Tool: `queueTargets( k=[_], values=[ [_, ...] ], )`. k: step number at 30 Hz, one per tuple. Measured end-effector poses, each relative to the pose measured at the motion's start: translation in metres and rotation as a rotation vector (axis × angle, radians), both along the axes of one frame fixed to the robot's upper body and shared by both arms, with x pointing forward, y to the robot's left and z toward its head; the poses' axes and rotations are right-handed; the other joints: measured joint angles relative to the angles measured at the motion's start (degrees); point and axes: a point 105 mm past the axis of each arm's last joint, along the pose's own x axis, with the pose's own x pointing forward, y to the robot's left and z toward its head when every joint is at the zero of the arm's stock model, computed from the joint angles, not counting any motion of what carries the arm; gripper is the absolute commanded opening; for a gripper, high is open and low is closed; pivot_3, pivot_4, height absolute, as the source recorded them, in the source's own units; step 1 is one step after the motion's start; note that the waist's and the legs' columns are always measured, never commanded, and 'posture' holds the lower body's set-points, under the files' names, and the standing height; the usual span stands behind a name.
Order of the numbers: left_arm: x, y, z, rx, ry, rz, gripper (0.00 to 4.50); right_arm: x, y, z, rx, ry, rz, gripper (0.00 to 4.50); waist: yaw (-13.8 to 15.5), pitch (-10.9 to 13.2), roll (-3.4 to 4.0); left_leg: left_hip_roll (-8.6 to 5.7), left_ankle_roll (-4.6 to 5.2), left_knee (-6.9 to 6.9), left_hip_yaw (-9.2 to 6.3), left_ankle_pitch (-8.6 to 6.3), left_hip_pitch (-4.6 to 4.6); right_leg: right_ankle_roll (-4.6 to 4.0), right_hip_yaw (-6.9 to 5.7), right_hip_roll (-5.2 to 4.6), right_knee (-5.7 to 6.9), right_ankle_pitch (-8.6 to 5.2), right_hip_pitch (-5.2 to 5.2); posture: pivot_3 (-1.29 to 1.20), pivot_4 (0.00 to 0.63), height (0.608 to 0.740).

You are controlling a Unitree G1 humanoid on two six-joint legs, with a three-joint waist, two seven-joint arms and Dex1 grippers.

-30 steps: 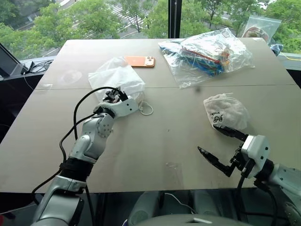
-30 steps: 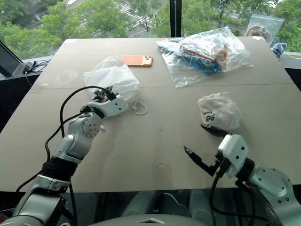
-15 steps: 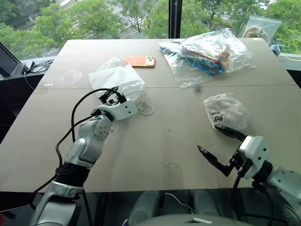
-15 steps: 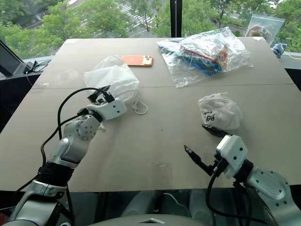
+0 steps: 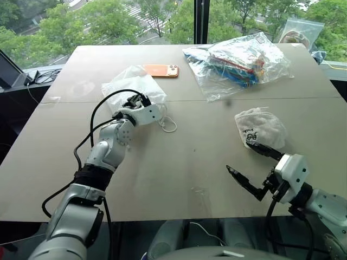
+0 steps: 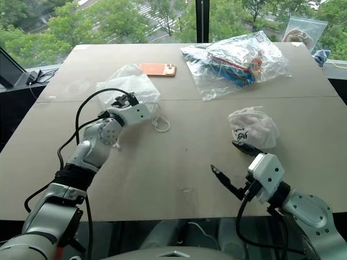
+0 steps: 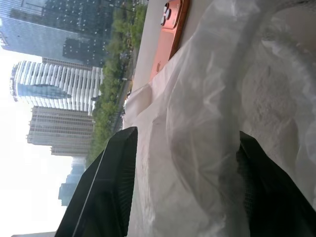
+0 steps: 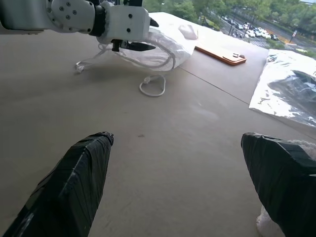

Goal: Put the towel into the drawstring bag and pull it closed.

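Left gripper point(image 5: 142, 101): reaches to the far left part of the table point(image 5: 179, 162), its black fingers point(image 7: 111, 192) parted with the thin white fabric of the drawstring bag point(image 5: 134, 88) bulging between them; whether they pinch the fabric or merely press into it cannot be told. Drawstring bag: translucent white pouch, crumpled, lying on the left half of the table, directly at and beyond the left gripper's tips. Its white cords point(image 5: 169, 125) trail out on the table to the right of the gripper, one forming a small loop. Right gripper point(image 5: 252, 163): hangs at the near right edge of the table, fingers spread wide, holding nothing. Towel point(image 5: 259, 129): small white bundle with black printed marks, lying on the right half of the table just beyond the right gripper, the farther finger's tip close to its near edge; contact cannot be told. The towel lies well apart from the drawstring bag, outside it. Orange phone point(image 5: 161, 70): flat on the table, just beyond the drawstring bag. Large clear plastic bag point(image 5: 238, 62) with colourful contents: at the far right of the table, apart from both grippers.
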Motion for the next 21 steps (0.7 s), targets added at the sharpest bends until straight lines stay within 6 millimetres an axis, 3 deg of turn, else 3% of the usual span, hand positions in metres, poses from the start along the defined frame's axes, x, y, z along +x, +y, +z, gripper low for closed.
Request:
queueTargets(
  k=[2,3,9,11,13,16,21],
  values=[
    [0.002,0.002,0.003,-0.127,0.114,0.002,0.09,0.002,-0.002,-0.002,0.014,0.024,-0.022,4.50,-0.1,0.0,0.00,0.00,0.00,0.03,-0.01,0.00,-0.03,0.00,-0.02,0.07,0.01,0.00,-0.01,0.00,0.150,0.740],
    [0.003,0.002,0.006,-0.197,0.172,0.004,0.03,0.004,-0.004,-0.001,0.016,0.025,-0.047,4.50,-0.1,0.0,0.00,0.00,0.00,0.04,-0.01,0.00,-0.04,0.00,-0.03,0.11,0.01,0.00,-0.02,0.00,0.150,0.740],
    [-0.006,-0.018,0.019,-0.692,0.633,-0.024,0.03,0.020,-0.023,0.000,-0.065,-0.011,-0.237,4.50,-0.8,0.0,-0.01,-0.01,0.00,0.14,-0.08,0.00,-0.12,0.00,-0.06,0.26,0.08,0.00,-0.06,0.00,0.150,0.740],
    [-0.014,-0.031,0.032,-0.872,0.782,-0.045,0.03,0.022,-0.029,-0.004,-0.123,0.035,-0.260,4.50,-1.3,0.0,-0.05,-0.03,0.00,0.19,-0.10,0.00,-0.15,0.01,-0.06,0.30,0.08,-0.01,-0.06,0.00,0.150,0.740],
    [-0.022,-0.045,0.046,-0.992,0.893,-0.075,0.03,0.027,-0.033,-0.001,-0.071,0.076,-0.274,4.50,-1.7,0.0,-0.06,-0.03,0.00,0.19,-0.10,0.01,-0.13,0.01,-0.04,0.28,0.10,0.00,0.00,0.00,0.150,0.740],
    [-0.030,-0.061,0.054,-1.092,1.002,-0.103,0.03,0.035,-0.045,0.008,-0.043,0.071,-0.336,4.50,-1.9,0.0,-0.04,-0.01,0.00,0.18,-0.07,0.01,-0.11,0.00,0.02,0.28,0.20,-0.01,-0.06,0.00,0.150,0.740],
    [-0.038,-0.075,0.046,-1.181,1.119,-0.063,0.03,0.054,-0.064,0.006,0.000,0.110,-0.476,4.50,-1.9,0.0,-0.05,0.00,-0.02,0.20,-0.01,0.02,-0.10,0.00,0.11,0.27,0.41,-0.01,-0.16,0.00,0.150,0.740]
  ],
)
